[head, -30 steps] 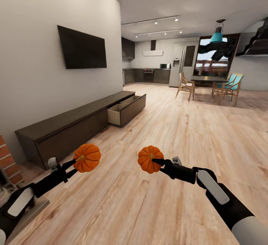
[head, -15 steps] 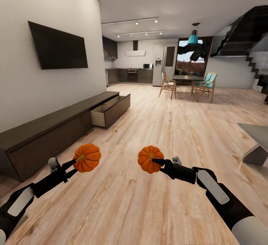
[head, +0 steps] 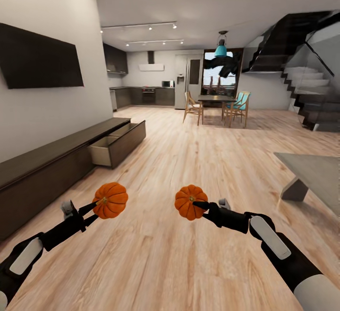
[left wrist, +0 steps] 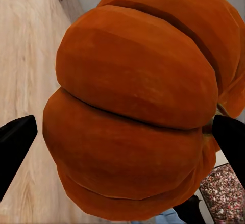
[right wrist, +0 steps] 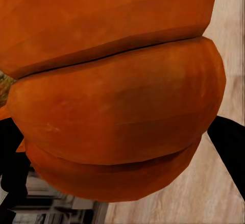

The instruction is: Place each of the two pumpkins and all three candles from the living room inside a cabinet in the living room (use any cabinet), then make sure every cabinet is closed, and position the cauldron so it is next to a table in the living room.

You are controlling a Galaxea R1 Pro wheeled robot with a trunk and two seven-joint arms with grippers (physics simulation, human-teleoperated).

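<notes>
In the head view, one pumpkin (head: 110,200) is pinched in the left gripper (head: 94,205) and a second pumpkin (head: 190,202) in the right gripper (head: 198,205), both carried above the wood floor (head: 189,169). The cabinet (head: 56,164) is seen to the left of the pumpkins, its far drawer (head: 115,143) pulled open; the table (head: 311,172) lies well to the cabinet's right. The base should be brought alongside that open drawer before either pumpkin is lowered. In the left wrist view, the pumpkin (left wrist: 138,101) is clamped between dark fingertips (left wrist: 15,142). In the right wrist view, the other pumpkin (right wrist: 112,86) is likewise gripped, so both holds appear firm; steady arms are advised in transit.
</notes>
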